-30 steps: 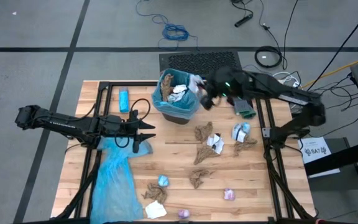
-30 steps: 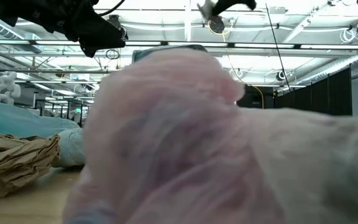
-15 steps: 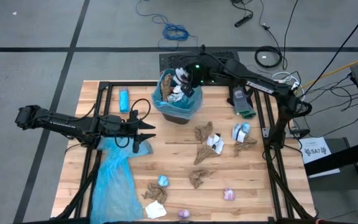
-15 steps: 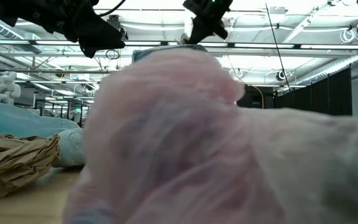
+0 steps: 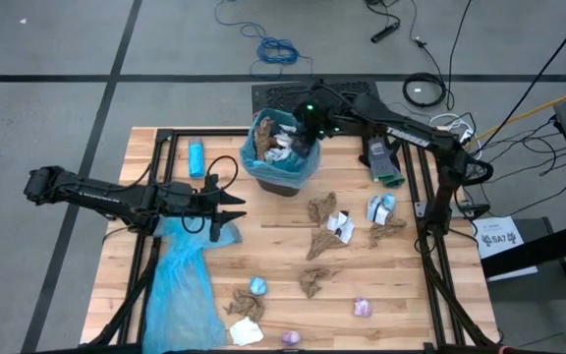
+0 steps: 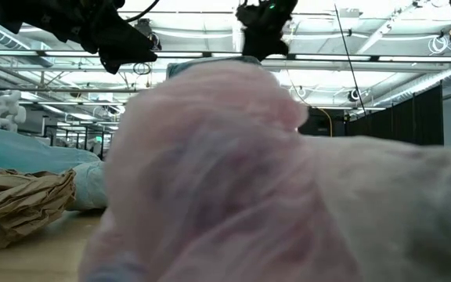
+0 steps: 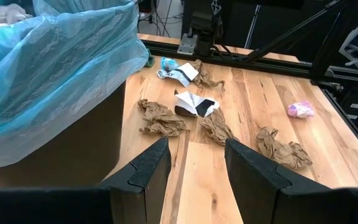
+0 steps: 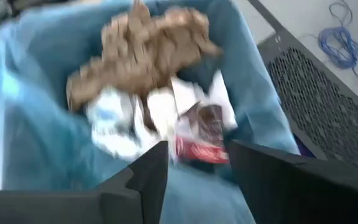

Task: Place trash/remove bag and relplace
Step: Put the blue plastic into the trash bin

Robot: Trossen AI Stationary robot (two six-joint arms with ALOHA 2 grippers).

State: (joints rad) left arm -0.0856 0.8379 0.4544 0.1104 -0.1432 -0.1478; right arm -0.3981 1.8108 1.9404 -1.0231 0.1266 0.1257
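The bin (image 5: 279, 157), lined with a blue bag (image 8: 36, 130), stands at the table's far middle. Inside lie trash pieces: a brown paper wad (image 8: 143, 56), white scraps (image 8: 157, 115) and a red-and-white wrapper (image 8: 199, 138). My right gripper (image 5: 308, 123) hangs open just above the bin's far right rim with nothing between its fingers (image 8: 148, 177). More trash lies on the table: brown wads (image 5: 320, 242), white and blue bits (image 5: 379, 207), pink wrappers (image 5: 362, 307). My left gripper (image 5: 230, 207) waits open, left of the bin.
A loose blue bag (image 5: 179, 287) lies flat at the table's near left. A small blue oblong object (image 5: 197, 157) rests left of the bin, and a grey-green item (image 5: 386, 169) to the right. A pink wrapper (image 6: 272, 180) fills most of the low view.
My right gripper has carried a white scrap from the bin's right side to above the bin, then opened and let it go. The scrap now lies among the trash in the bag.
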